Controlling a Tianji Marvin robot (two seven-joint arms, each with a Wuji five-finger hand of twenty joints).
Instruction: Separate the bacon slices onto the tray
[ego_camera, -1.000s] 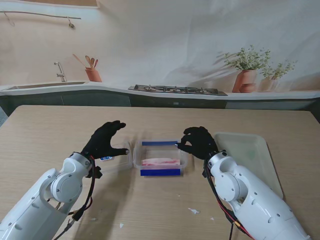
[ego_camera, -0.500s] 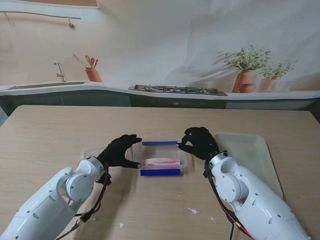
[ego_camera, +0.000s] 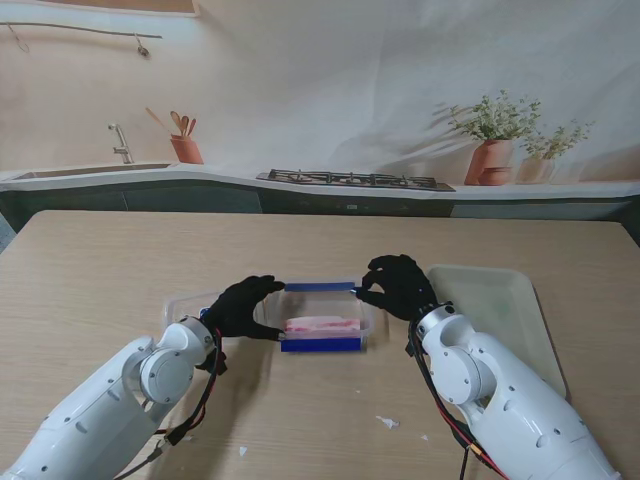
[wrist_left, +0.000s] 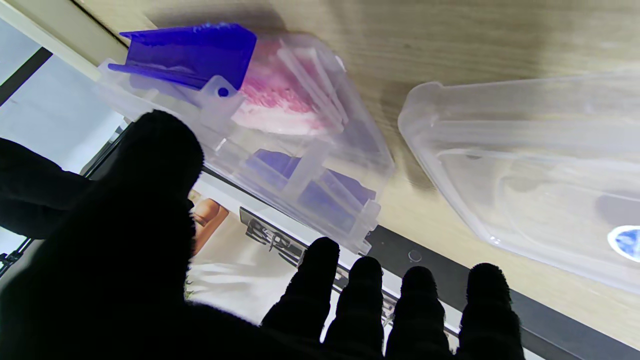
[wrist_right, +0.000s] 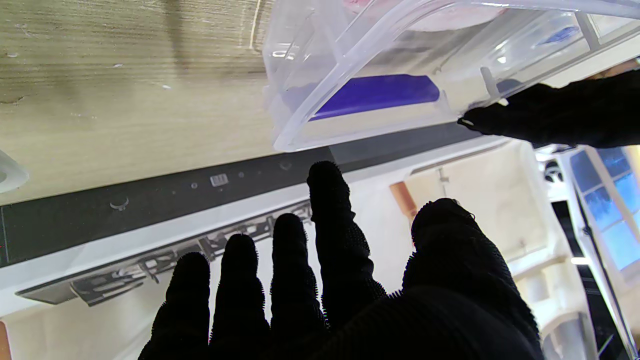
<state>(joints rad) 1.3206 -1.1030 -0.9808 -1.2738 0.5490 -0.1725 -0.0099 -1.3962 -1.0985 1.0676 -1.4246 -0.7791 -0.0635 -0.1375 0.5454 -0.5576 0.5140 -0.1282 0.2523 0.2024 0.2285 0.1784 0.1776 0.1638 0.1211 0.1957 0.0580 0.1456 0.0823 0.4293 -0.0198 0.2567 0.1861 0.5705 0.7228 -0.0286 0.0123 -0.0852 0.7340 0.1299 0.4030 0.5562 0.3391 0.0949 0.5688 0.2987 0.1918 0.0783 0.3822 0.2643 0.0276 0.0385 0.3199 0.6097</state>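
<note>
Since the earlier frames, the left hand (ego_camera: 243, 305) has travelled from above the detached clear lid (ego_camera: 190, 302) to the left end of the clear container (ego_camera: 322, 318), while the right hand (ego_camera: 396, 286) has kept its station at the container's right end. The left hand's fingers (wrist_left: 320, 280) are spread and hold nothing; in the left wrist view they sit just short of the container wall, and contact cannot be confirmed. The right hand is likewise empty with fingers apart, poised beside the rim; the stand view suggests fingertip contact with the far right corner, but this is not certain. The lid lies on the table (ego_camera: 100, 260) to the left, set aside so that the container mouth is unobstructed. The bacon slices (ego_camera: 322, 324) lie stacked inside the container, between its two blue latches (ego_camera: 320, 344). The tray (ego_camera: 500, 310) sits to the right, beside the right arm, and carries no slices yet. Judged from this arrangement, the left hand is positioned to brace the container while the right hand reaches in for a slice.
</note>
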